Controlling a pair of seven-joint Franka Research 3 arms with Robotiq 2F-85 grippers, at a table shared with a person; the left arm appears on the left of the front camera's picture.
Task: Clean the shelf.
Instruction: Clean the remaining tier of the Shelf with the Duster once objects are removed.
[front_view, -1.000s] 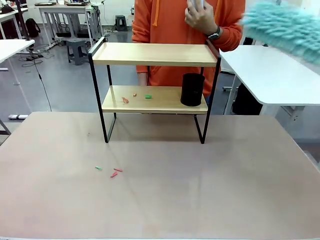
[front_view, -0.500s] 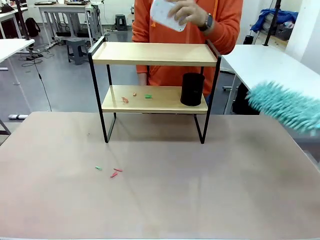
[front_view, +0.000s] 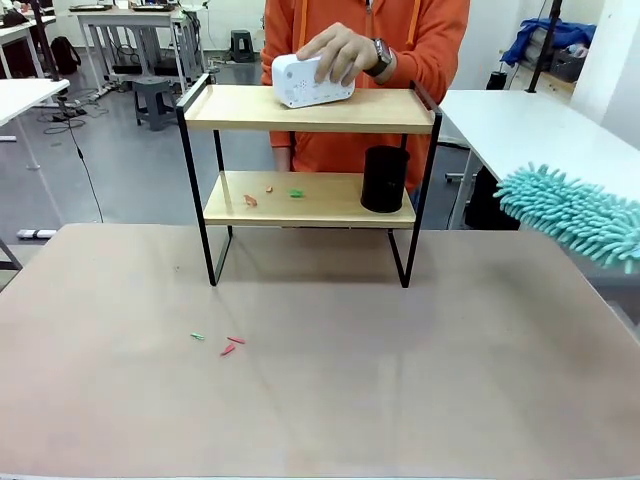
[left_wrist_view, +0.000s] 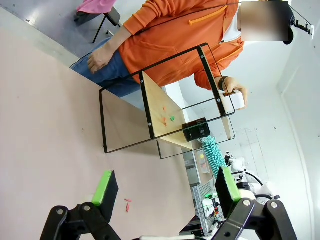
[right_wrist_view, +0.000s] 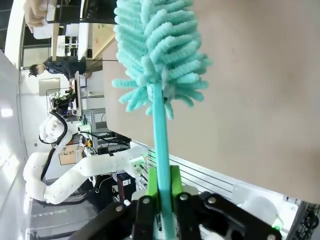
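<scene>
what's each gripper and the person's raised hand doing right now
Left gripper: open, empty.
Right gripper: shut on the duster.
Person's raised hand: holding a white box.

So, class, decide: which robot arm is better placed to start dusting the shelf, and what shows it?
Right. The right gripper is shut on the handle of the teal duster, its fluffy head up to the right of the shelf. The left gripper is open and empty over the table.

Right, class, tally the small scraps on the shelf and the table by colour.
Red or orange scraps: 4, two on the shelf, two on the table.
Green scraps: 2, one in each place.
Total: 6
</scene>
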